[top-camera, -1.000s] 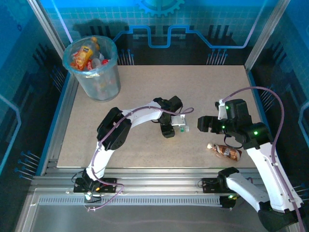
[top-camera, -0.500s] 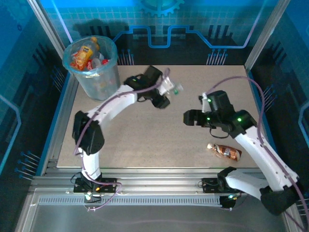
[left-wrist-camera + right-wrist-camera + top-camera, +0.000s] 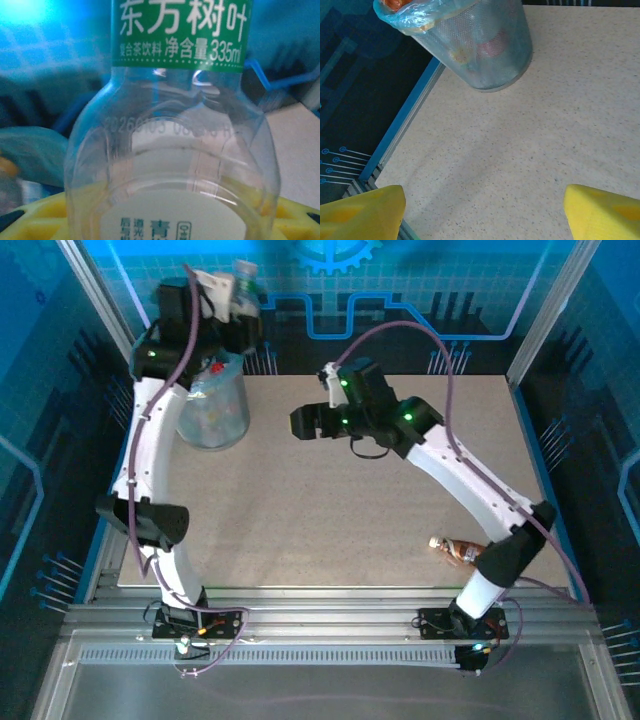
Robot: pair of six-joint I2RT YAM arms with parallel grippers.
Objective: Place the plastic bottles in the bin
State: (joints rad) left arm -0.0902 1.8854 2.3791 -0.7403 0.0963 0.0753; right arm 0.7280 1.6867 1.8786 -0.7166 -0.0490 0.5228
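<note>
One brown bottle [image 3: 465, 552] lies toward the near edge of the table [image 3: 330, 520]; the right gripper [image 3: 303, 424] hovers beyond it, jaws apart and empty. Farthest, the left gripper [image 3: 238, 300] is clamped on a green-labelled clear bottle [image 3: 170, 165] high by the bin [image 3: 215, 415]: the drop likely needs centring over the rim, then release.

On the clear bottle [image 3: 170, 160] we read, on its green label [image 3: 180, 30], 东方树叶 with the tops cut off, then 复合茶饮料 净含量 335ml. A faint stamp [image 3: 145, 126] below seems to begin 20260105. The white label [image 3: 175, 212] shows 青.
</note>
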